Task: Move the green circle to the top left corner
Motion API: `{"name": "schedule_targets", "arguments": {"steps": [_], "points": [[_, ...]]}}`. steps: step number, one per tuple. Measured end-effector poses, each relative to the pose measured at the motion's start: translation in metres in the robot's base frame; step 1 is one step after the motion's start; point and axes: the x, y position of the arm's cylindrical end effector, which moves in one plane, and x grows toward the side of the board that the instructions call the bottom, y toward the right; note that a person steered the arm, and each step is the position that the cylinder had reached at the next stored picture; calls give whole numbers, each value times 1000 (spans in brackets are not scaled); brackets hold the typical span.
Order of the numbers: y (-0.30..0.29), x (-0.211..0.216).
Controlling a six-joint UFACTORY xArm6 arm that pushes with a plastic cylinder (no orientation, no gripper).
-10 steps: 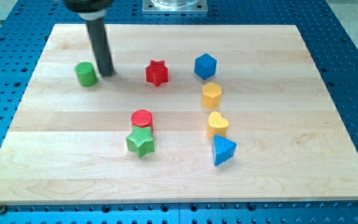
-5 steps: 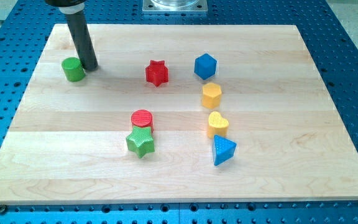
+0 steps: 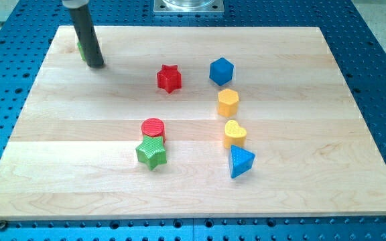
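The green circle (image 3: 80, 49) is near the board's top left corner, almost wholly hidden behind my rod; only a thin green sliver shows at the rod's left edge. My tip (image 3: 96, 65) rests on the board just below and right of that sliver, touching or nearly touching the block.
A red star (image 3: 169, 77) stands just left of centre; a blue hexagon (image 3: 221, 70), yellow hexagon (image 3: 228, 102), yellow heart (image 3: 234, 133) and blue triangle (image 3: 240, 161) stand right of centre. A red circle (image 3: 153, 127) touches a green star (image 3: 151, 152) at centre. The wooden board (image 3: 313, 187) has blue perforated table around it.
The green circle has been pushed up and left toward the top left corner. My rod followed it and now covers most of it.
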Motion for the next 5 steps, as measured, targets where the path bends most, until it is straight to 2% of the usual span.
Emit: {"name": "schedule_targets", "arguments": {"steps": [2, 4, 5], "points": [[-1, -25], [1, -22], [-31, -37]]}}
